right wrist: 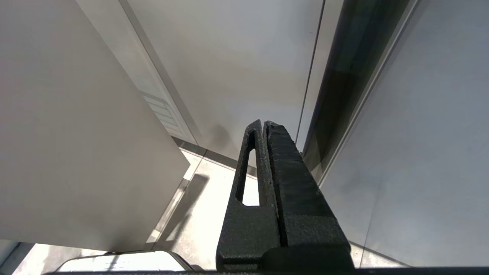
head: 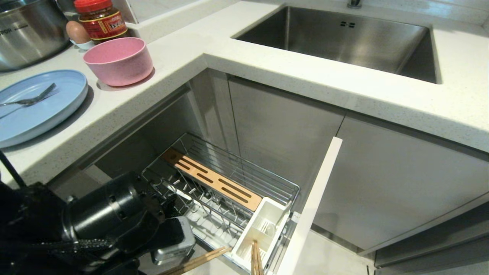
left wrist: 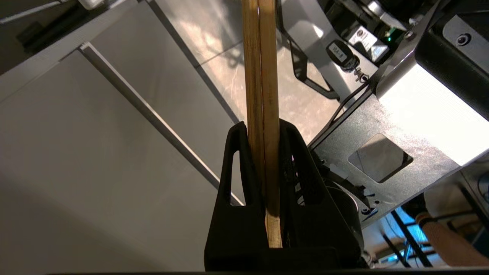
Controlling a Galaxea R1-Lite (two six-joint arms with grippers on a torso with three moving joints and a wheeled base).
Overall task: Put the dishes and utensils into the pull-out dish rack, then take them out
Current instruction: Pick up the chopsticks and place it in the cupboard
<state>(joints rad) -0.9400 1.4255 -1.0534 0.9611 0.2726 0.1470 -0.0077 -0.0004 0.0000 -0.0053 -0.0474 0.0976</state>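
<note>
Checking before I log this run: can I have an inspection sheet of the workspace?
Surface: white countertop.
Job's things: fork on blue plate, pink bowl beside it; dish rack pulled out; more wooden sticks at its utensil cup.
Clutter: steel pot, red-lidded jar, egg.
Grippers: left gripper shut on chopsticks near the rack; right gripper shut, empty.
Cables: black cable beside left arm.
Surroundings: steel sink, grey cabinet doors.

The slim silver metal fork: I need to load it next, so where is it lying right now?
In the head view the slim silver metal fork lies on the round light-blue plate, on the countertop at the robot's left, beside the matte pink bowl.
</note>
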